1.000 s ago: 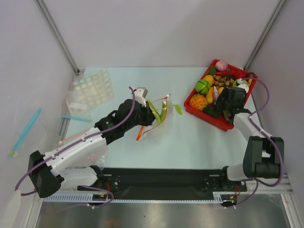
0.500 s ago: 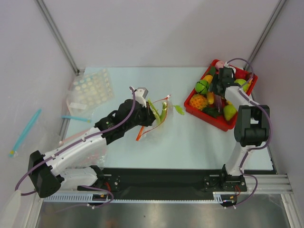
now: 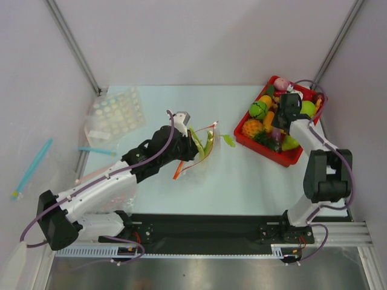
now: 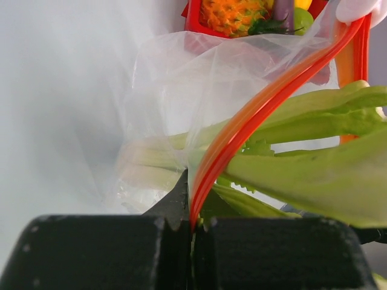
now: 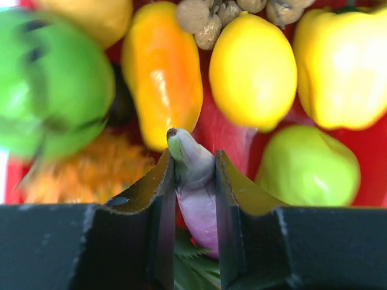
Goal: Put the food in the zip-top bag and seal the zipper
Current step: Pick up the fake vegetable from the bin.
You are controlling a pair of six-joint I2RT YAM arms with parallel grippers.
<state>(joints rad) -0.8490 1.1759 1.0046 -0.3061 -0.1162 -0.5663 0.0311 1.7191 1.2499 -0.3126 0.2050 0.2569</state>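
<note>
Bright, even light; pale glare on zip-top bag (image 4: 181, 72); blurry close-ups.

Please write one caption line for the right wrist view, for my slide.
The right gripper pinches the purple eggplant over the red tray of toy produce.

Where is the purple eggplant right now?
In the right wrist view, the eggplant is pinched in the right gripper, inside the red tray on the table's right side, beside the green pear.
</note>
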